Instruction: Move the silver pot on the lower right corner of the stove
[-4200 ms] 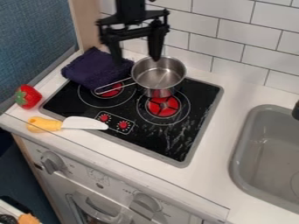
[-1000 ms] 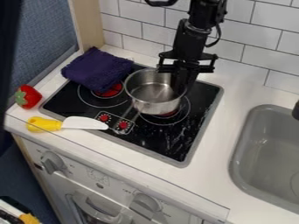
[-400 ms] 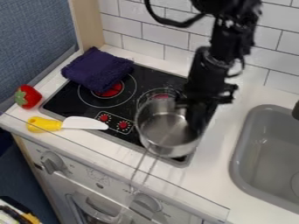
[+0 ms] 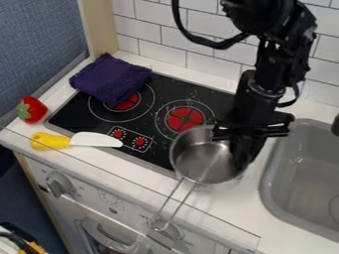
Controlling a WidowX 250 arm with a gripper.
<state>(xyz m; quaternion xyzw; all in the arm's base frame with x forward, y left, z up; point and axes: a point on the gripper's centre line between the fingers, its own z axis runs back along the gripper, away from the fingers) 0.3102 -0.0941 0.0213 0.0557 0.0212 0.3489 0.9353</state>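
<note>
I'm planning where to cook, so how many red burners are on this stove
2. One burner is at the left, partly under the purple cloth; the other burner is to its right, just behind the silver pot. The cloth or pot could hide more.

All-black arm (image 4: 265, 74) with bulky rounded joints, a thick looped cable (image 4: 213, 44), broad-shouldered black hand (image 4: 242, 159)

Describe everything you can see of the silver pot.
The silver pot is round, shiny and open, apparently metal. Its long wire-loop handle points towards the camera, past the counter's front edge. The pot covers the stove's lower right corner and overhangs its right edge. The claw is at its right rim; whether it's lifted is unclear.
</note>
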